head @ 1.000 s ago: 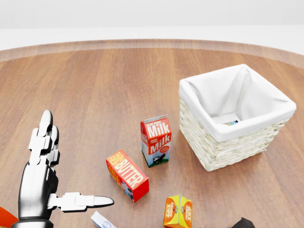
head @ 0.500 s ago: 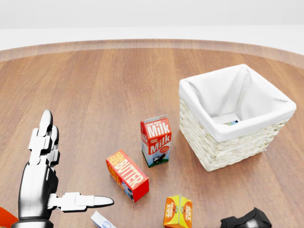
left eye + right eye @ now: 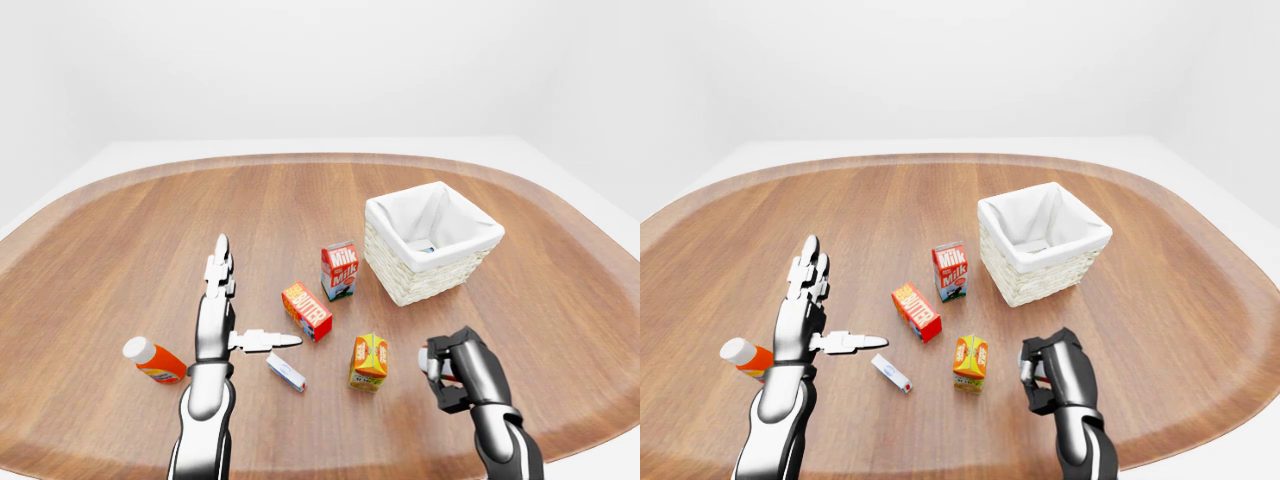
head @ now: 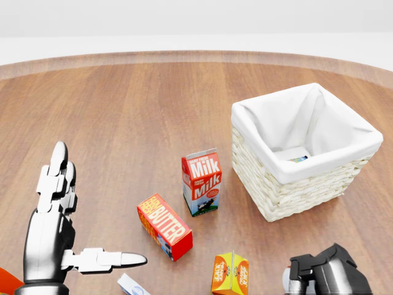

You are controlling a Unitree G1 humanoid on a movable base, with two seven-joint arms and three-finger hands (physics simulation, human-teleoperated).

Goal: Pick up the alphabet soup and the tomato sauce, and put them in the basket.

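- My right hand (image 3: 452,368) has its fingers curled tight round a small can; I take it for the tomato sauce or the soup, but the label is hidden.
- It hangs low near the orange juice carton (image 3: 369,361), well apart from the basket (image 3: 432,243).
- A can end (image 4: 299,158) already shows inside the basket's white liner.
- My left hand (image 3: 218,305) is parked flat, fingers straight, thumb out, holding nothing, beside the butter box (image 3: 306,311).
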